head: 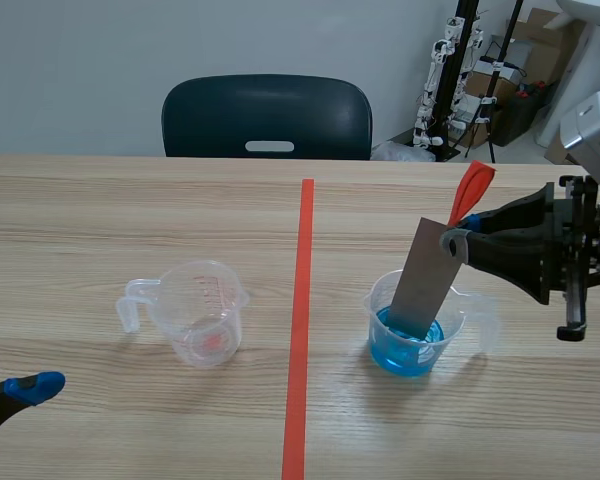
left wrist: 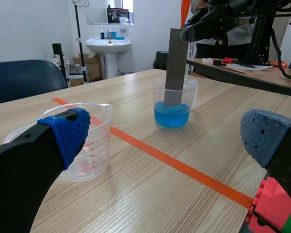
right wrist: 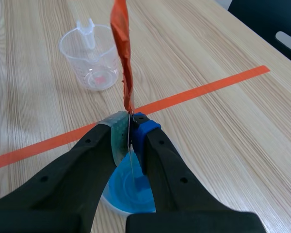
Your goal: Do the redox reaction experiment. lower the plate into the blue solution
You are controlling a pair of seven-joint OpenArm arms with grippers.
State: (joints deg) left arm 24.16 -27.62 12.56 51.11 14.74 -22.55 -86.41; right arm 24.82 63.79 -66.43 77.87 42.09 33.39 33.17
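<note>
A grey metal plate (head: 426,277) with an orange-red tag (head: 472,188) at its upper end leans in a clear cup of blue solution (head: 408,345), its lower end in the liquid. My right gripper (head: 458,244) is shut on the plate's upper edge. In the right wrist view the plate (right wrist: 131,160) shows edge-on between my pads, the tag (right wrist: 123,53) rising ahead and the blue cup (right wrist: 128,191) under the fingers. The left wrist view shows plate (left wrist: 174,65) and cup (left wrist: 172,114) farther off. My left gripper (left wrist: 165,138) is open, low at the table's near left.
An empty clear measuring cup (head: 200,312) with a handle stands left of the orange-red tape line (head: 300,330). A dark chair (head: 267,117) sits behind the table's far edge. Stands and boxes are in the back right corner.
</note>
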